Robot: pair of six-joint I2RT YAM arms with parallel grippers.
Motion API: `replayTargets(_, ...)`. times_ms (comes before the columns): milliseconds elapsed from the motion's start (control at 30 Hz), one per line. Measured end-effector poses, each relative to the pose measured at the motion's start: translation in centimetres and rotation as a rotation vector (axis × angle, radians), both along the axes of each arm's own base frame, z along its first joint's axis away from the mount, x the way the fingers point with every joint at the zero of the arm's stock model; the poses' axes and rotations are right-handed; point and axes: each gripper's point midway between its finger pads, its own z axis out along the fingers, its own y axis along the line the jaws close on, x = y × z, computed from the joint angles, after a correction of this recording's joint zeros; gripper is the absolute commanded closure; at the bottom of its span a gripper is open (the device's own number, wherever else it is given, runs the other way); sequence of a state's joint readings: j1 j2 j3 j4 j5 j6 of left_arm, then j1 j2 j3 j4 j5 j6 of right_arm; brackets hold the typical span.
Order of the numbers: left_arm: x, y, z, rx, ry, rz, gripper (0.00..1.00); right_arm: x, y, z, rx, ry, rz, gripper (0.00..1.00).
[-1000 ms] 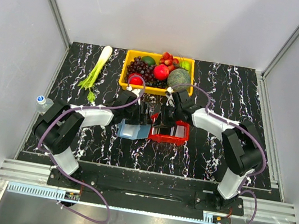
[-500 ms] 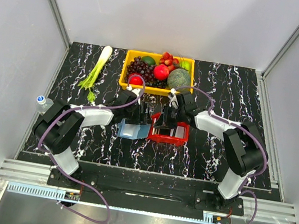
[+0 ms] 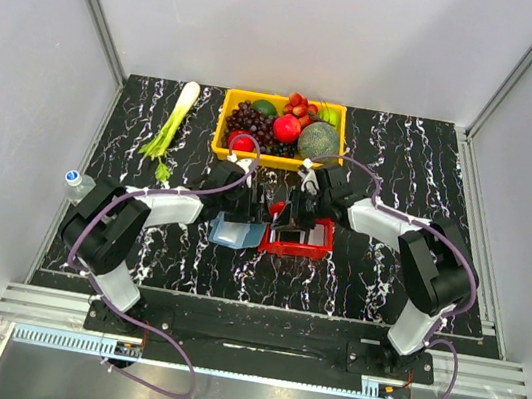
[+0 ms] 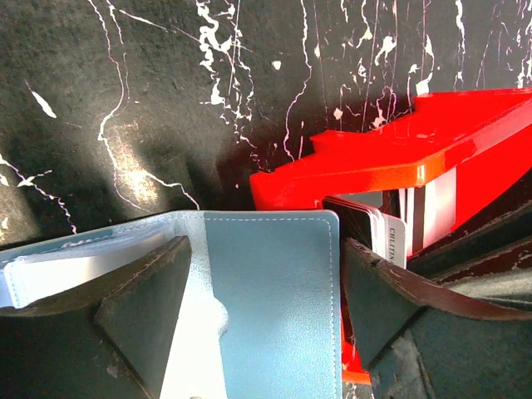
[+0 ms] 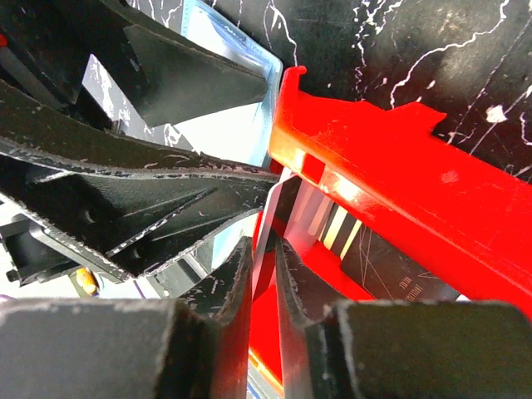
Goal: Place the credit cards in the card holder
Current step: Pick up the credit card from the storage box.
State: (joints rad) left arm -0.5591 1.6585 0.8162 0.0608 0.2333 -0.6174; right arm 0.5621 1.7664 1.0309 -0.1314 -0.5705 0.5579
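Observation:
The blue card holder point(image 4: 266, 307) lies open on the black table, just left of the red tray point(image 4: 391, 150). My left gripper point(image 4: 264, 245) stands open over it: one finger over its pale inner page, the other by the flap's right edge. Several credit cards point(image 4: 391, 241) stand on edge in the tray's left end. In the right wrist view my right gripper point(image 5: 264, 249) is shut on one credit card point(image 5: 278, 199) standing upright in the tray point(image 5: 399, 191), close to the left fingers. From above, both grippers point(image 3: 248, 215) point(image 3: 288, 221) meet between holder point(image 3: 237, 234) and tray point(image 3: 315, 240).
A yellow basket point(image 3: 224, 122) of fruit sits right behind the grippers. A green stalk vegetable point(image 3: 171, 129) lies at the back left. A small bottle point(image 3: 76, 182) lies at the table's left edge. Grey walls close in three sides.
The red tray has shifted a little left, toward the holder. The left arm and the holder have not moved.

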Motion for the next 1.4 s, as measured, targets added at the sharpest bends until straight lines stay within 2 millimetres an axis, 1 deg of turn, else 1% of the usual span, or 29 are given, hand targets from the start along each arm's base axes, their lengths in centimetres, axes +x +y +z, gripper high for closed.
replayTargets(33,0.0,0.0,0.0,0.000,0.001,-0.001,0.23,-0.1,0.1,0.1,0.005,0.002,0.005,0.80)
replayTargets(133,0.0,0.0,0.0,0.000,0.002,0.000,0.23,-0.1,0.2,0.3,0.019,0.002,0.013,0.78)
replayTargets(233,0.0,0.0,0.0,0.001,0.002,0.000,0.23,-0.1,0.2,0.3,0.019,0.002,0.013,0.83)
replayTargets(300,0.0,0.0,0.0,0.001,0.002,0.000,0.23,-0.1,0.2,0.3,0.019,0.003,0.013,0.90)
replayTargets(400,0.0,0.1,-0.1,0.004,0.005,0.003,0.23,-0.1,0.0,0.1,0.012,0.003,0.005,0.91)
replayTargets(500,-0.1,0.1,-0.1,0.003,0.005,0.001,0.23,-0.1,-0.6,-0.1,-0.016,-0.006,-0.019,0.92)
replayTargets(633,-0.1,0.1,-0.1,0.002,0.005,0.000,0.23,0.3,-1.7,1.0,-0.062,-0.054,-0.060,0.93)
replayTargets(733,-0.1,0.1,-0.1,0.002,0.006,0.000,0.23,0.6,-2.1,1.8,-0.080,-0.086,-0.077,0.94)
replayTargets(900,-0.1,0.1,-0.1,0.003,0.006,0.000,0.23,0.9,-2.7,1.5,-0.118,-0.091,-0.096,0.97)
replayTargets(1000,-0.1,0.1,-0.1,0.003,0.006,0.000,0.23,1.2,-3.3,1.4,-0.167,-0.094,-0.111,1.00)
replayTargets(1167,-0.1,0.1,0.0,0.007,0.004,-0.005,0.23,1.6,-4.4,1.2,-0.244,-0.114,-0.125,1.00)
replayTargets(1300,0.0,0.0,0.1,0.009,0.000,-0.008,0.23,1.8,-4.8,0.5,-0.307,-0.118,-0.123,1.00)
replayTargets(1400,0.1,0.0,0.2,0.010,-0.003,-0.010,0.23,1.8,-5.0,0.5,-0.336,-0.130,-0.124,1.00)
